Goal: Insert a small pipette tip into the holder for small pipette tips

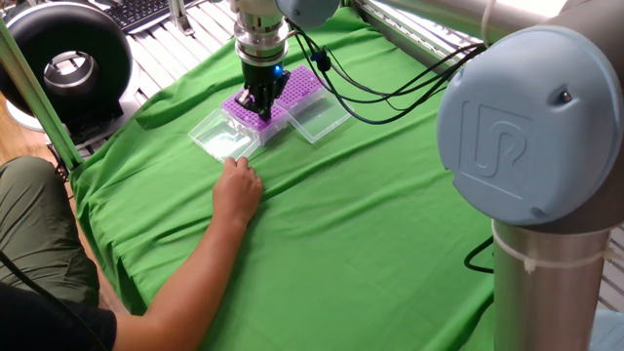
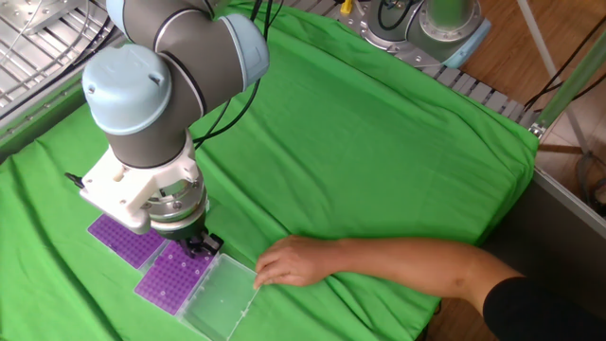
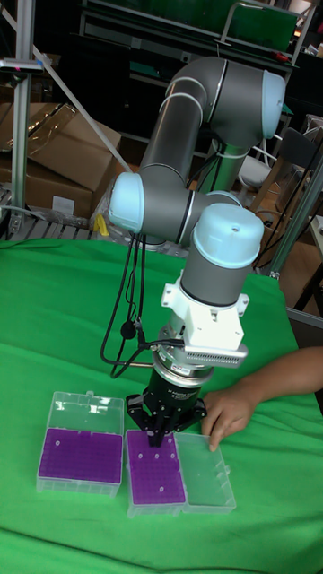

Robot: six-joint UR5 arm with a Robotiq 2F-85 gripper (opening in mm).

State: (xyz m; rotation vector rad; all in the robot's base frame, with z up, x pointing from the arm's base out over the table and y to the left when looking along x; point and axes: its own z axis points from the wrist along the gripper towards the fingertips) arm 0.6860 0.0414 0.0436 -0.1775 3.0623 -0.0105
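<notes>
The gripper [image 3: 161, 437] hangs over the holder's [image 3: 158, 476] back edge, a hand [image 3: 230, 416] just beside.

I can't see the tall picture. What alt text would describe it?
A grey and pale-blue robot arm reaches straight down, its gripper just above a purple rack in a clear box on a green cloth. A person's hand rests at the box's open lid. A second purple rack sits beside it.

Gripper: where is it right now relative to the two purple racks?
In the tall fixed view the gripper sits low over the right-hand purple rack, between the other rack and a person's hand holding the open clear lid.
</notes>
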